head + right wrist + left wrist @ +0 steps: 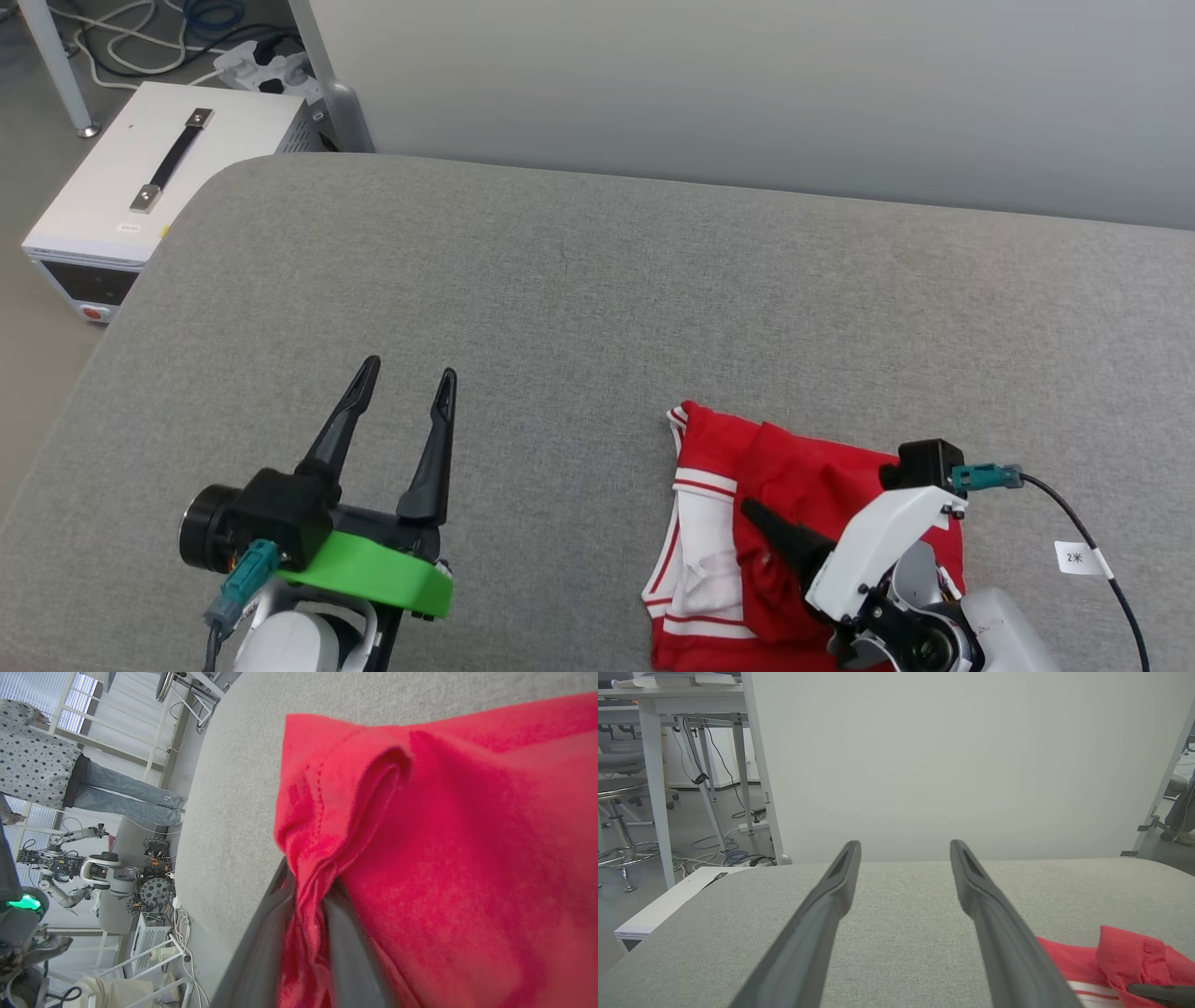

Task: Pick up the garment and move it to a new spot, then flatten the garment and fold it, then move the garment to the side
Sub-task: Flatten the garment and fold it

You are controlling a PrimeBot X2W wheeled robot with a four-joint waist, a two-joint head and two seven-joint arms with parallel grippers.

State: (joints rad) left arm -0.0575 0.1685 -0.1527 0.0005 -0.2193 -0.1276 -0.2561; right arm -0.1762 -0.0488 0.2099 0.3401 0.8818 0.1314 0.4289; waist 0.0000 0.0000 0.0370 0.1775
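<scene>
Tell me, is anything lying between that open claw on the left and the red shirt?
Nothing visible does. Bare grey table top lies between the left gripper and the garment, which sits off to its right.

Our left gripper [410, 369] has two long, dark, tapered fingers [341, 425] on a chunky black block. There's a bright green plate [373, 571] below that, a round black drum [201, 530] on the side and a teal plug [245, 574] on a grey lead. On our right gripper [752, 511] we've got an angular white cover [887, 541] with small dark screws and a black box [929, 462] on top. It also has a second teal connector [985, 477] and a thin black cable [1120, 597] with a little white tag [1078, 558].
</scene>
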